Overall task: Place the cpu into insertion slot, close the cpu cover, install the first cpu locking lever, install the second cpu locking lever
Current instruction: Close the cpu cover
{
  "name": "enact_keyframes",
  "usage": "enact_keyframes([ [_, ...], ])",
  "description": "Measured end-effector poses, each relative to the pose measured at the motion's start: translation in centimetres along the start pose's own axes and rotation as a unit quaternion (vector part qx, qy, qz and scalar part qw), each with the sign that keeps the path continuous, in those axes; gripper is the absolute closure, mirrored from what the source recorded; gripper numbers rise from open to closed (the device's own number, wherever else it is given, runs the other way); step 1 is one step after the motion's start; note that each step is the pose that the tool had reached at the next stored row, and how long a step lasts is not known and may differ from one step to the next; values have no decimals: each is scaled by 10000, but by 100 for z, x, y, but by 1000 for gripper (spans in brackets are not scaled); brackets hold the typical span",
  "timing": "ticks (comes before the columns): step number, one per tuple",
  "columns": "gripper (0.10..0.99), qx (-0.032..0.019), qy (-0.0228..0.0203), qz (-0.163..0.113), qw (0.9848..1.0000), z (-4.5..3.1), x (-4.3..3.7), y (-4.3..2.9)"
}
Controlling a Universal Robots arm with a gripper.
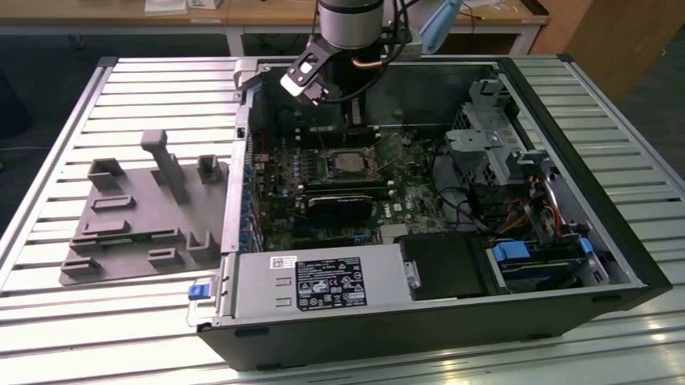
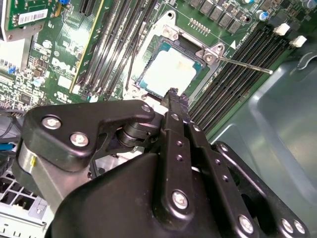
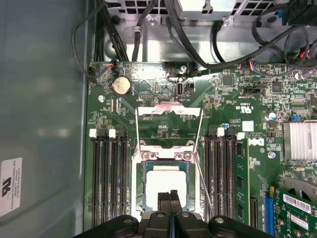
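Gripper is hovering, fingers pressed shut and empty, just above the cpu.
Chip is lying in the insertion slot; cpu cover seemingly standing open, needing gentle, even pressing.

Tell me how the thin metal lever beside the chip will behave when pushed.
The lever is a long thin rod, so it likely flexes and springs back. Its smooth bare metal could let a pushing finger slip off.
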State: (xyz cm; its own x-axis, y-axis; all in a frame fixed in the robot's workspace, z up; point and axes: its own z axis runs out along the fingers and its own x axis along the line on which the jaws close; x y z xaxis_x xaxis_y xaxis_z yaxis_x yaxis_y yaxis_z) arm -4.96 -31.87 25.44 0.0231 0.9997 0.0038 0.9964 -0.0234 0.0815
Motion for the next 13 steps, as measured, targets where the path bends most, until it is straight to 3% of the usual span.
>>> enact_keyframes([
  [8, 984, 0, 0, -1, 10000, -24, 0, 9],
  [13, 984, 0, 0, 0, 10000, -17, 2, 86],
])
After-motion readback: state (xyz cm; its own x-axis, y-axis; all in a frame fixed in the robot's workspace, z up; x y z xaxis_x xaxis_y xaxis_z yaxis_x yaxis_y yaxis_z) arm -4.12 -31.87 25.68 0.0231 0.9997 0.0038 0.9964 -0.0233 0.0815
